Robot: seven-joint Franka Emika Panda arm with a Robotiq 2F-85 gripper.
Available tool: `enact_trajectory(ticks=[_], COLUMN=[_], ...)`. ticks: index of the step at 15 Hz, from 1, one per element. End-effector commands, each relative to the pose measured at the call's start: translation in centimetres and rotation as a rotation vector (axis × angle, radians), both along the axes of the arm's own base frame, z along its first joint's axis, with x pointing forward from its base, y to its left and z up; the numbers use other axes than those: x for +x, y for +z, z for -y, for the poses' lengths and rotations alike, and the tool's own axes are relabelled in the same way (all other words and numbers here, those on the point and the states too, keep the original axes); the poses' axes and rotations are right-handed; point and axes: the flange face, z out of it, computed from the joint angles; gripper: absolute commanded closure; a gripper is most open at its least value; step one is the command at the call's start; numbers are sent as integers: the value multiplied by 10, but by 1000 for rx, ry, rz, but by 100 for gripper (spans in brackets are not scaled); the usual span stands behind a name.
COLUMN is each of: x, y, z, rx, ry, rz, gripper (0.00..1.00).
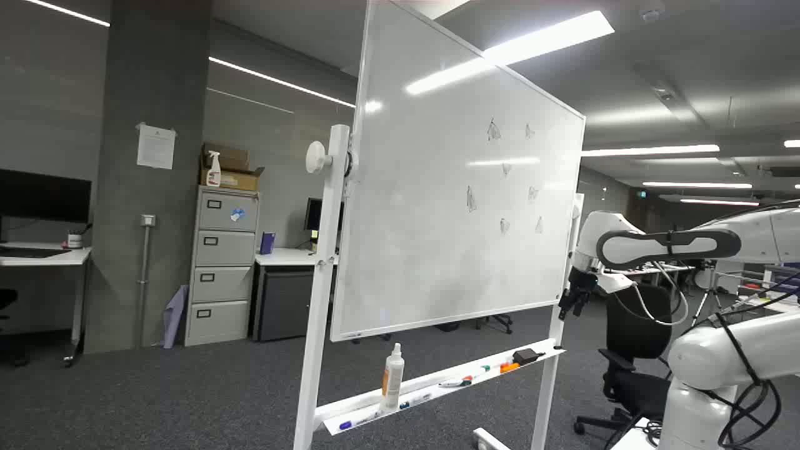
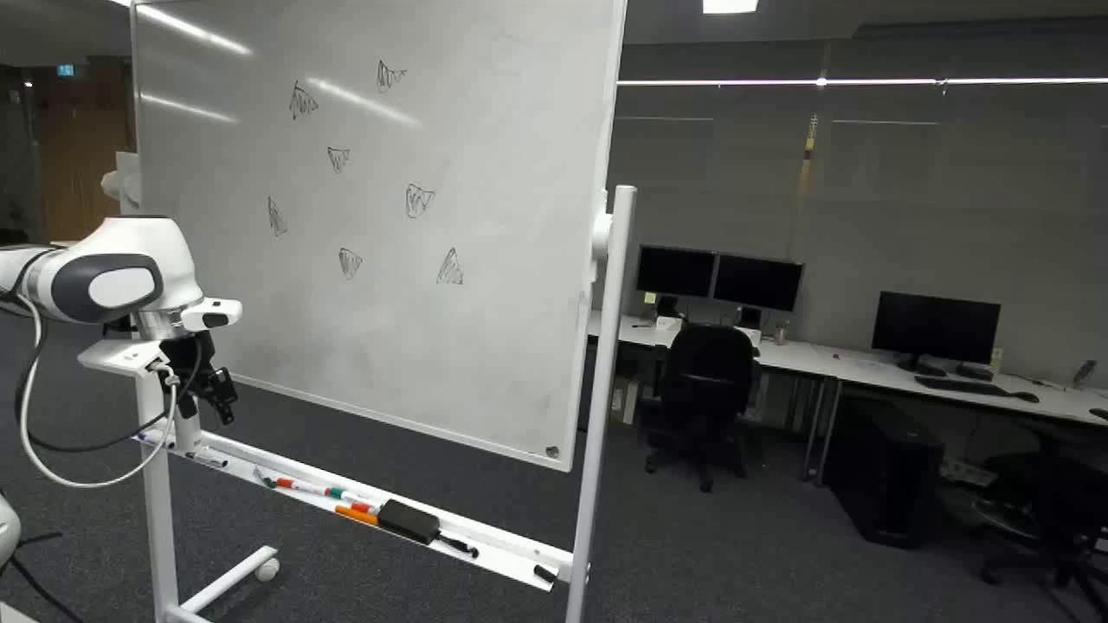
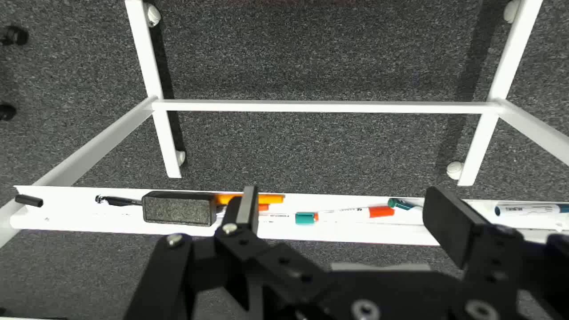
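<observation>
Gripper point(image 3: 342, 194) spread wide, fingers point(image 3: 451, 224) well apart, hanging above the tray point(image 3: 355, 233) of a whiteboard point(image 2: 485, 363). Points down, tips canted slightly toward the board; shows near the board's lower edge in both exterior views. Wrist point(image 1: 587, 240) bent steeply, forearm point(image 1: 765, 236) nearly level; white cable point(image 2: 86, 484) loops loosely below the wrist. Base end point(image 1: 694, 409) of the arm upright, lower right in an exterior view, a black office chair point(image 1: 640, 331) partly behind it.

Wrist view, past the fingertips: red-capped marker point(image 3: 355, 211) and green-capped marker point(image 3: 304, 218) lie on the tray, framed by the gap. Orange marker point(image 3: 272, 198) runs partly behind one finger; a green-tipped marker point(image 3: 401, 204) shows just beside the other. Black eraser point(image 3: 178, 210) lies outside the gap, next to the orange marker, a black pen point(image 3: 118, 201) at its far end. Small black cap point(image 3: 29, 200) near the tray's end. Elsewhere on the tray, a white bottle point(image 1: 392, 381) stands upright. Seven hatched sketches point(image 2: 419, 201) mark the board above.
</observation>
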Motion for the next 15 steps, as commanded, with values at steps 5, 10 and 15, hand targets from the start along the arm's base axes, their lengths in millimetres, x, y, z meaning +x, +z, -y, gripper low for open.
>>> enact_trajectory(ticks=[5, 10, 15], x=[6, -1, 23], y=[-3, -24, -59], z=[55, 158, 205], rx=[115, 252, 320], ry=[-185, -452, -721], rz=[22, 87, 222], gripper=[0, 0, 0])
